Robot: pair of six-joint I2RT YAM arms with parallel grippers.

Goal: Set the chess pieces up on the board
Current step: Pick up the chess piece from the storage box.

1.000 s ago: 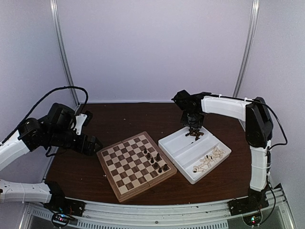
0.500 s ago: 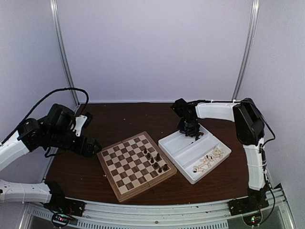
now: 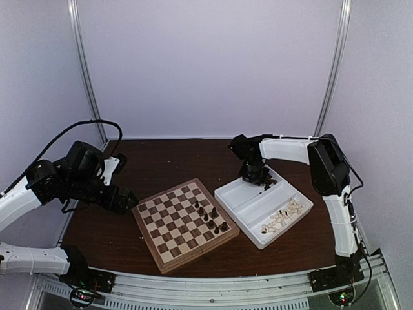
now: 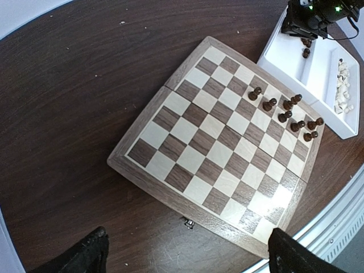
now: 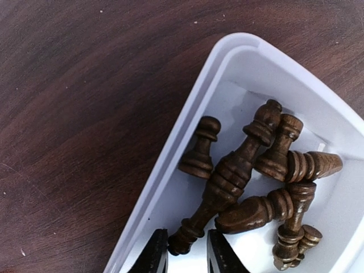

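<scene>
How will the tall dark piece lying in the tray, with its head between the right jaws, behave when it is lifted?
The tall dark piece looks like rigid turned wood, so it should not bend. Its round, glossy head between the right gripper's jaws may slip or swivel. Neighbouring pieces touch it, so they may shift.

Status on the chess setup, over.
Left gripper open, beside the board. Right gripper closing on a tall dark piece in the tray. No obstruction seen.
</scene>
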